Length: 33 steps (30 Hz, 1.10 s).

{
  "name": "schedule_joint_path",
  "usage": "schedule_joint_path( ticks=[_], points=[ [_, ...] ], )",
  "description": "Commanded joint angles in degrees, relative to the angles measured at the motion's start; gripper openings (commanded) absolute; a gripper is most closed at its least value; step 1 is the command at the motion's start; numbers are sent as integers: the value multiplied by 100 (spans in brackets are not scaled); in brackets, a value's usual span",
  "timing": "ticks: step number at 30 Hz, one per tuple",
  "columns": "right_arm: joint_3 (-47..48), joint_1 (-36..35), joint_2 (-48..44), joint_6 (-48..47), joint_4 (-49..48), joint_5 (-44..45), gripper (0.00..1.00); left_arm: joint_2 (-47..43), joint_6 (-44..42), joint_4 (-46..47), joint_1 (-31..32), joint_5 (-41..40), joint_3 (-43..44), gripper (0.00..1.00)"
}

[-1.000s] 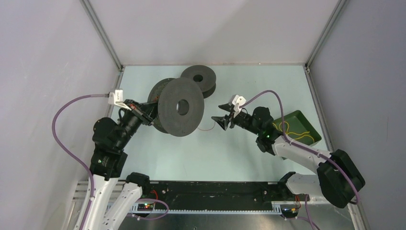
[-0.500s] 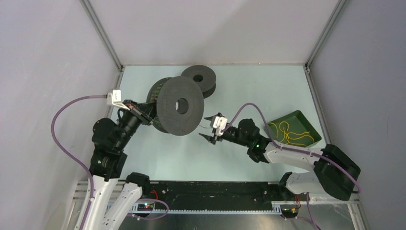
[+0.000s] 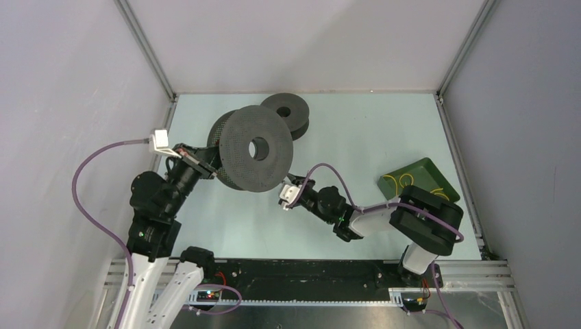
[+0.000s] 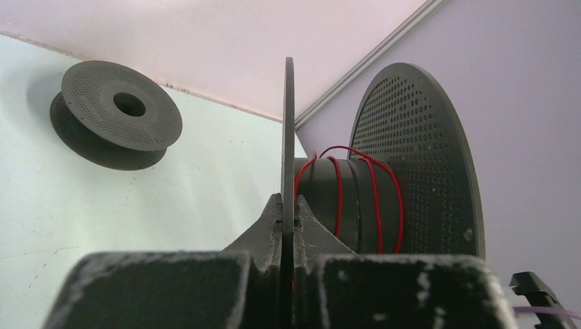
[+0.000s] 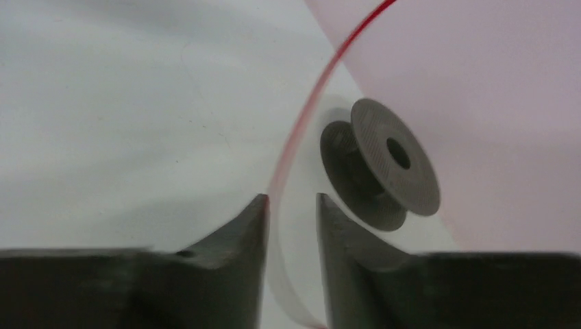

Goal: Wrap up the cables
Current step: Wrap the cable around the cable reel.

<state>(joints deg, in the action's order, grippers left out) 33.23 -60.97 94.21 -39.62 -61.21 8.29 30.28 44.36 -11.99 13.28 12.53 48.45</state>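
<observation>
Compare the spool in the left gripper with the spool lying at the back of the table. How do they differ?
The held spool stands on edge, one flange clamped in the left gripper; the back spool lies flat on the table, untouched. The held spool carries turns of red cable on its core; the back spool shows none. Both are dark grey with perforated flanges and a centre hole.

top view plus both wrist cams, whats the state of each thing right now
left claw: shut on the held spool flange
held spool: lifted, tilted on edge, a few red turns on its hub
red cable: partly wound, free end passing through right claw
right claw: open, not gripping
second spool: lying flat, no cable seen
green tray: holds yellow cable
yellow cable: loose, unwound
</observation>
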Motion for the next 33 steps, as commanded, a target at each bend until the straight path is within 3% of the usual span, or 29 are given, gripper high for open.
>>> schedule_joint_path(
  ticks=[1,2,5,8,19,23,27,33],
  points=[
    [134,-67,149,-205,-933,437,22,-171,510,489,-62,-266,114,0],
    [110,-87,90,-139,-819,362,11,-191,524,488,-58,-320,113,0],
    [15,-235,-198,310,-441,43,0,-199,570,487,-61,-695,101,0],
    [13,-542,-453,386,117,68,0,-137,404,493,-63,-1102,111,0],
    [642,-1276,-1911,-560,2510,481,0,381,-1697,-98,182,-2229,276,0],
    [1111,-1346,-2059,-724,3482,248,0,531,-2744,-370,788,-3116,417,0],
    [1511,-1294,-1980,-973,3791,153,0,797,-3997,-645,1639,-4021,530,0],
    [2403,-833,-1732,-923,4433,-345,0,1178,-5194,-1085,2390,-4089,419,0]
  ],
)
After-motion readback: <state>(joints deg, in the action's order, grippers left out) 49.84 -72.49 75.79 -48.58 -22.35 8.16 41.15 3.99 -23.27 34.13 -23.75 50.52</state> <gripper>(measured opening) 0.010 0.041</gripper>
